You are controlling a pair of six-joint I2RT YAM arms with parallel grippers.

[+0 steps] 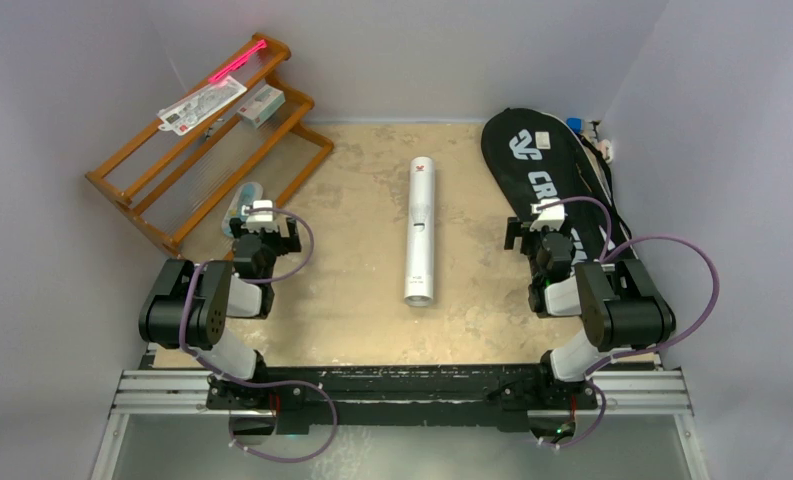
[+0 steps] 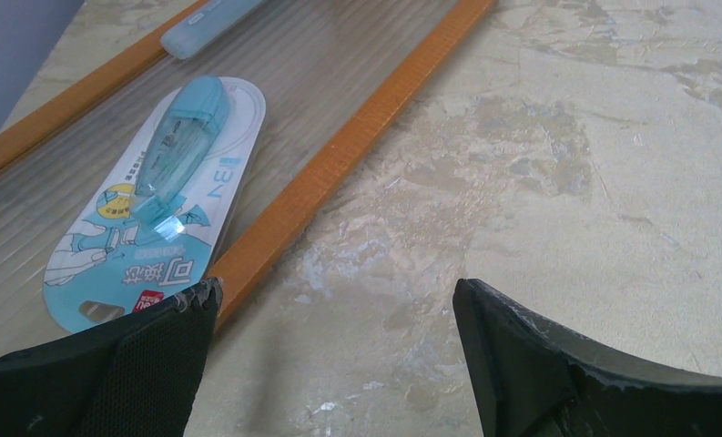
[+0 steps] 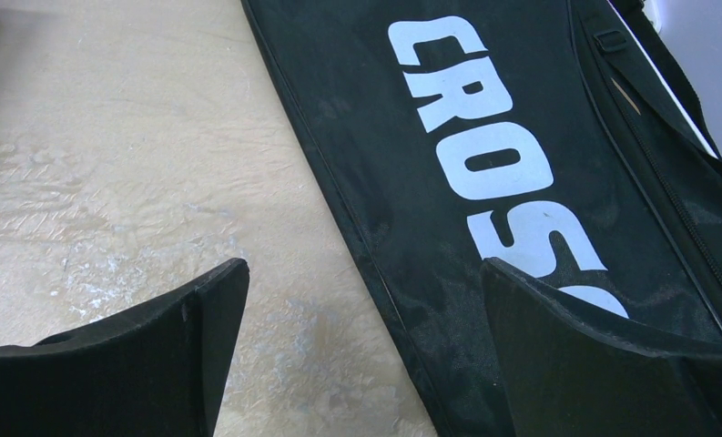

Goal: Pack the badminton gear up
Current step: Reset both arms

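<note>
A long white-silver tube (image 1: 421, 230) lies lengthwise at the middle of the table. A black racket-shaped bag (image 1: 538, 165) with white lettering lies flat at the right, its wide end toward the far wall. My right gripper (image 1: 547, 218) hovers over the bag's left edge; in the right wrist view it (image 3: 364, 266) stands open, its right finger over the bag (image 3: 484, 182) and its left over bare table. My left gripper (image 1: 260, 222) is open and empty beside the rack; in the left wrist view it (image 2: 337, 289) frames bare table and a bit of the rack's rail.
An orange wooden rack (image 1: 202, 150) stands at the far left, its rail (image 2: 339, 155) just beyond my left fingers. A blue correction-tape pack (image 2: 157, 200) lies on its lower shelf. A small white carton (image 1: 262, 103) and a pink-edged card (image 1: 204, 100) sit higher up. Walls close in on three sides.
</note>
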